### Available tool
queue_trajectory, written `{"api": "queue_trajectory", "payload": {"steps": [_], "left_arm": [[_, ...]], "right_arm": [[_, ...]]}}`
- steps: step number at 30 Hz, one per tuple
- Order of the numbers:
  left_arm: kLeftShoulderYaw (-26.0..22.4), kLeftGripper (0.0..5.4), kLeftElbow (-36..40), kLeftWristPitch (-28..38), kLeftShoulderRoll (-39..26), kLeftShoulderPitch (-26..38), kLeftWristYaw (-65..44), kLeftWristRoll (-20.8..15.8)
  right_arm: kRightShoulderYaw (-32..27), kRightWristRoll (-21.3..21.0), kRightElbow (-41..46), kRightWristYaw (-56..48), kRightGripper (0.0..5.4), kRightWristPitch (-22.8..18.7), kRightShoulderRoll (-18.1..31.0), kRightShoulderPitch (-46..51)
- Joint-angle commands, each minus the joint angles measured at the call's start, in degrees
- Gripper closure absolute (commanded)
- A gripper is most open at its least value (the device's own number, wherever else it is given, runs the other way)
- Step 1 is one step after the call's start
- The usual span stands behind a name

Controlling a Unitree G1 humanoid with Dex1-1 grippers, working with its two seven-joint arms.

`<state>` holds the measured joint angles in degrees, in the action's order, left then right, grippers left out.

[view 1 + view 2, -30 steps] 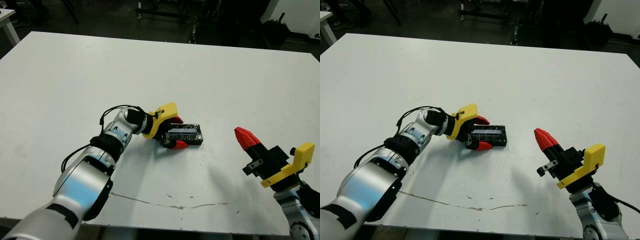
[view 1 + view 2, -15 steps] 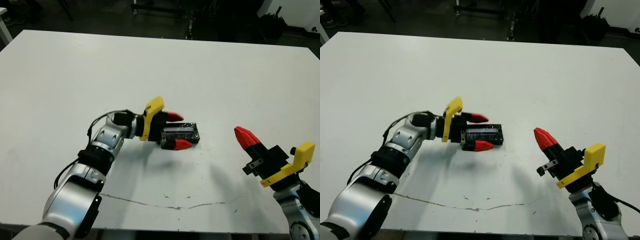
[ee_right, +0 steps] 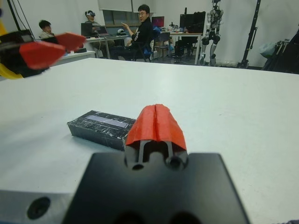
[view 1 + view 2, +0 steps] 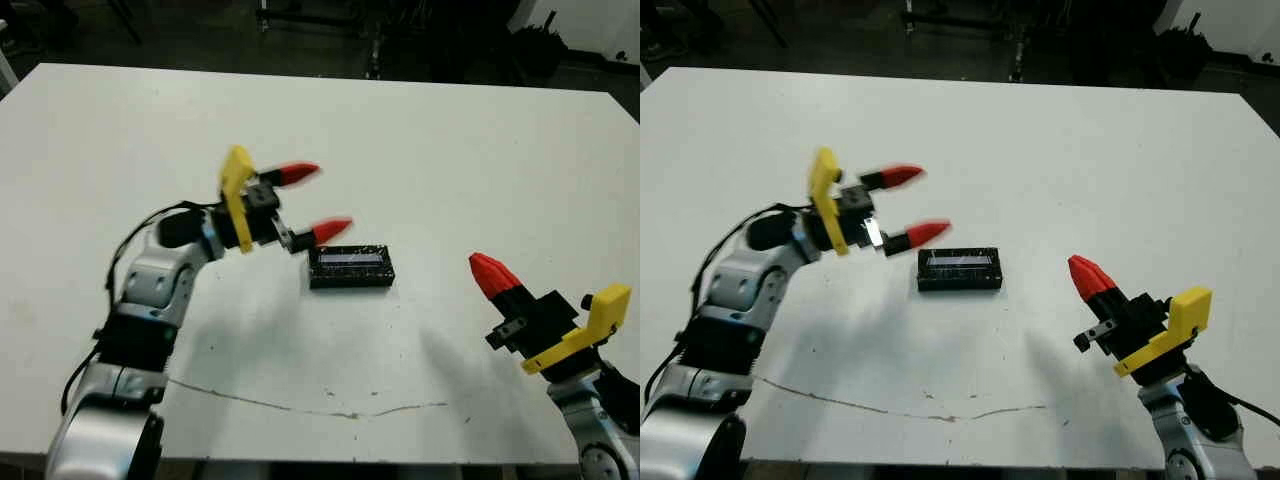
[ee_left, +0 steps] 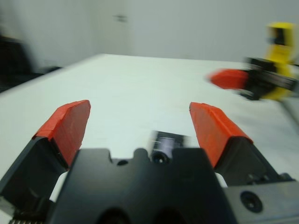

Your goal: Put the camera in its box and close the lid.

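Beyond the white table (image 4: 420, 130), a dark floor (image 4: 200, 30); seated people (image 3: 140, 35) at desks (image 3: 187, 37), a black stand (image 3: 250, 32).

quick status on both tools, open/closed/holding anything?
Left tool: open, holding nothing, raised beside the closed box.
Right tool: closed, empty, apart from the box.

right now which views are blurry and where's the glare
Left wrist view: smeared beyond its own sharp fingers; the box and the right gripper beyond it are soft. Right wrist view: the box is sharp, the left gripper slightly soft. Eye views: crisp except the blurred left gripper, with a pale glare strip on the lid.
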<state>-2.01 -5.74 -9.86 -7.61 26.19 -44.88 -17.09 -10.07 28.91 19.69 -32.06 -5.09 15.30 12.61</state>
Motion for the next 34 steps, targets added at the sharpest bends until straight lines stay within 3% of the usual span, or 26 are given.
{"api": "queue_trajectory", "payload": {"steps": [1,5,8,14,19,26,34], "left_arm": [[-2.45,0.17,7.16,3.19,4.91,-7.97,10.76,-0.26],[-1.65,0.69,13.25,10.05,8.24,-16.6,20.25,3.91],[-0.81,1.16,15.22,14.89,11.0,-22.85,25.28,5.78],[1.14,2.08,17.62,17.16,15.47,-31.29,34.61,8.62],[2.0,2.83,15.35,19.13,14.96,-31.38,37.16,10.69],[3.2,3.85,16.08,16.53,12.44,-30.69,38.34,13.6],[3.74,5.06,17.08,15.13,11.84,-30.4,39.4,13.55]], "right_arm": [[-0.49,-0.55,0.08,1.88,5.4,0.86,-0.91,0.27],[-0.26,-1.02,1.6,8.64,5.4,-0.47,-4.77,0.11],[0.73,-4.54,2.52,15.17,5.4,0.91,-8.62,0.08],[3.1,-13.84,2.12,22.92,5.4,5.77,-13.04,-0.75],[4.48,-20.69,1.95,27.87,5.4,5.66,-14.06,-1.09],[5.04,-22.88,1.83,30.49,5.4,6.38,-15.52,-1.14],[5.23,-23.31,2.02,31.68,5.4,6.75,-16.28,-1.42]]}}
